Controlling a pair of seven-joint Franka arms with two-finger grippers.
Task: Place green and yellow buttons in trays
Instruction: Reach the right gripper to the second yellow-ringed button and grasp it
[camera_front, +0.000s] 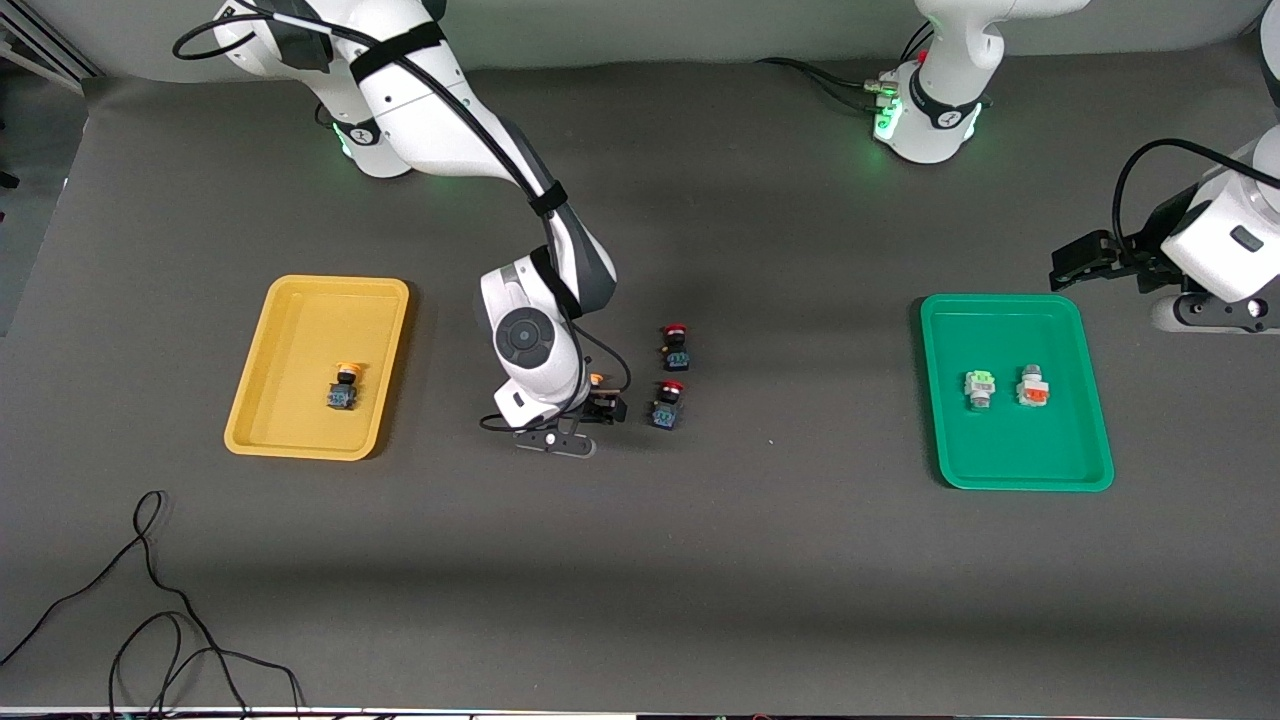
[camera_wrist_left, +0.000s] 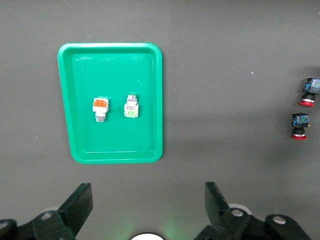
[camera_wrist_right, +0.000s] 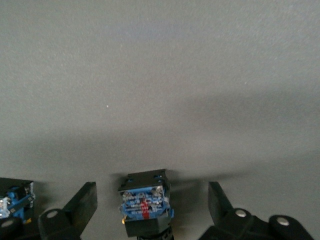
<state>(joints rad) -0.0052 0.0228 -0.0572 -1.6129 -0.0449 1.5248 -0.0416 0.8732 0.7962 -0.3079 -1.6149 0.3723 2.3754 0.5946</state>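
The right gripper (camera_wrist_right: 150, 210) was lowered at mid-table with its fingers (camera_wrist_right: 82, 202) spread wide on either side of a yellow button (camera_wrist_right: 146, 206), which was not yet clasped. 2 red buttons (camera_front: 671, 375) lay just beside it, toward the left arm's end. The left gripper (camera_wrist_left: 150, 210) waited in the air past the green tray (camera_front: 1010, 470), fully open and empty. A green button (camera_front: 979, 388) lay in that tray beside an orange one (camera_front: 1033, 387). Another yellow button (camera_front: 345, 388) lay in the yellow tray (camera_front: 270, 420).

yellow button (camera_front: 345, 388) in yellow tray (camera_front: 290, 330)
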